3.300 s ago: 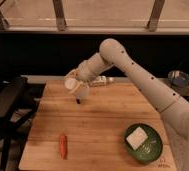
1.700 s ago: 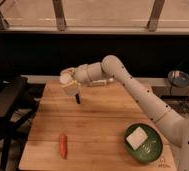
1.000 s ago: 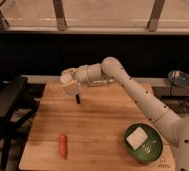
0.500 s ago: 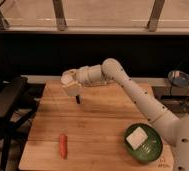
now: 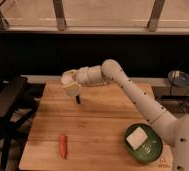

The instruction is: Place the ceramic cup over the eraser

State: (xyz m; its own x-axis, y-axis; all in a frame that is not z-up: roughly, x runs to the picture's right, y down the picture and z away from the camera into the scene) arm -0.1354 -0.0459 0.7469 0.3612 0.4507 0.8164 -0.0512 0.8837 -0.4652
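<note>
The cream-white ceramic cup (image 5: 70, 85) hangs mouth-down in my gripper (image 5: 73, 81) at the back left of the wooden board (image 5: 98, 130). The gripper is shut on the cup. The eraser (image 5: 78, 99), a tiny dark upright block, stands on the board directly under the cup's right edge, its top close to the rim. The cup is a little above the board and slightly left of the eraser.
An orange-red carrot-like stick (image 5: 63, 145) lies at the board's front left. A green round dish (image 5: 143, 143) holding a white square block (image 5: 137, 137) sits at the front right. A black frame (image 5: 5, 100) stands left of the board, and a dark wall runs behind.
My gripper has carried the cup to the left and lower, from just over the eraser to its upper left. The eraser, stick and dish have not moved.
</note>
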